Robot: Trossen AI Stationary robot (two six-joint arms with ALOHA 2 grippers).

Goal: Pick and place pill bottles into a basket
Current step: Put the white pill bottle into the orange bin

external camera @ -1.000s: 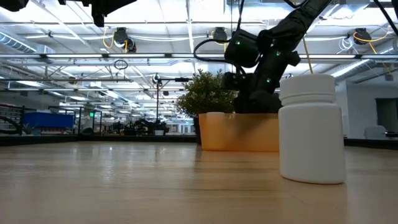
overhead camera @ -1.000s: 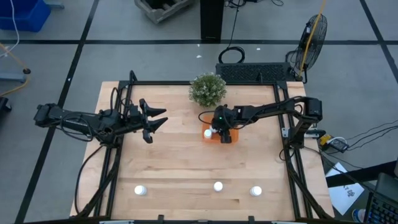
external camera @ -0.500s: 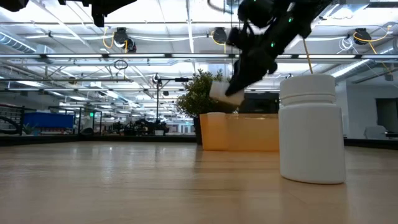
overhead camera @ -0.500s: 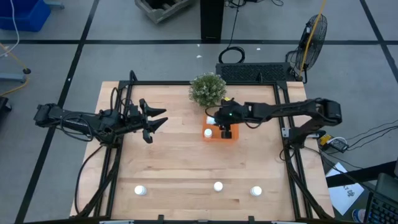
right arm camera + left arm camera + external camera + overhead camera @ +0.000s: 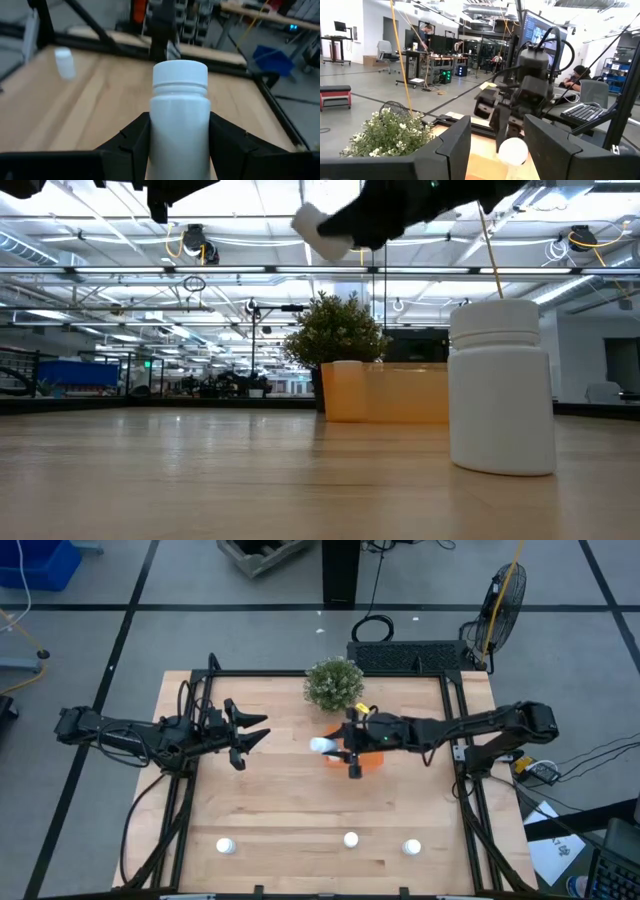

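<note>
The pill bottle [image 5: 180, 115] between the right gripper's [image 5: 338, 748] fingers is plain white, cap and body alike, and the fingers [image 5: 125, 145] on either side of it are matte black. The three pill bottles standing along the table's front edge [image 5: 227, 846] [image 5: 351, 839] [image 5: 411, 847] are the same white. The basket [image 5: 385, 392] is bright orange, seen as a paler amber from table height. The table [image 5: 280, 800] is light blond wood with fine board lines, framed in black. The plant [image 5: 334, 683] is bushy green with tiny white flowers [image 5: 370, 137]. Both arms are dark; the left gripper [image 5: 255, 730] is black too. The floor [image 5: 100, 640] is grey with dark lines.
</note>
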